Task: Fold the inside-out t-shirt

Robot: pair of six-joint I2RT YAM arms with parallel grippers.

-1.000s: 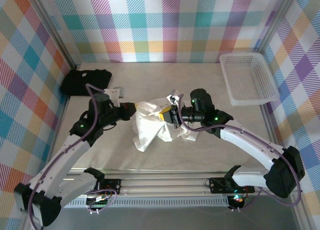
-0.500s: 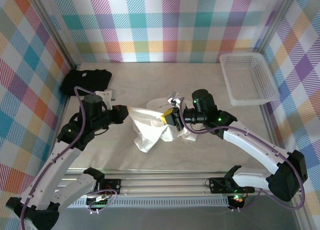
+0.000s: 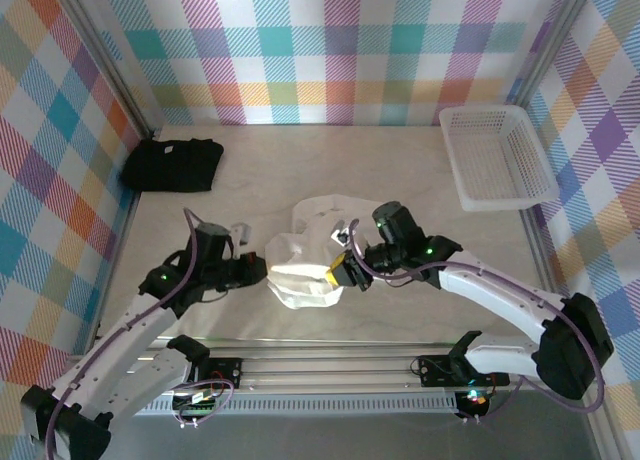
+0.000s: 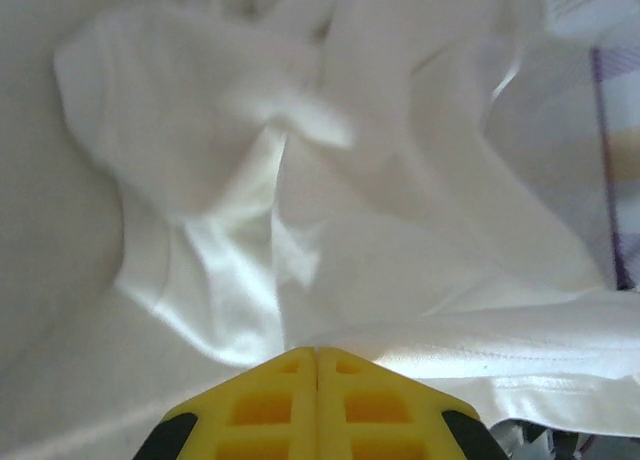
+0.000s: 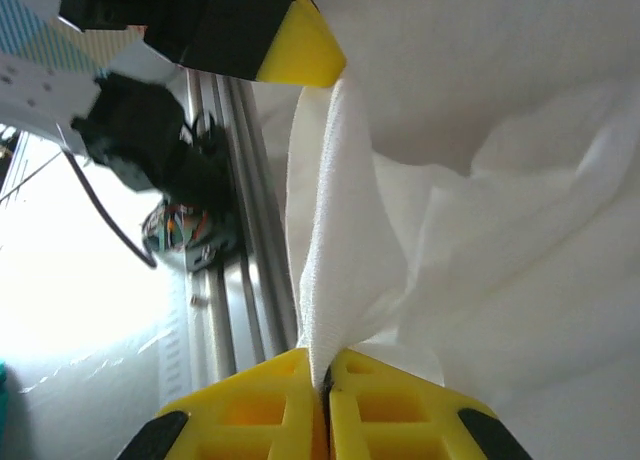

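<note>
Left end effector: clamped on the left edge of the plain white cotton t-shirt. In the left wrist view its yellow fingertips meet, with cloth spilling from them.
Right end effector: pinching a thin fold of the same cloth, which rises straight out between its fingertips.
Shirt position: bunched at mid tabletop, toward the near edge, held between your two grips. A loose flap trails toward the far side.
Key relation: one taut ridge of cloth runs left to right from grip to grip, so the long axis lies across the tabletop. The bulk sits between the arms, neither clearly nearer. The trailing flap lies closer to the right arm.
Stage (judgement): spreading, not yet folding. No flat panel is visible.
Next move needs: keep lowering that ridge toward the near edge, lay it down and release.
Risk: the thin pinch on the right may slip.
Bystanders: black t-shirt far left and white plastic basket far right, both well apart.
</note>
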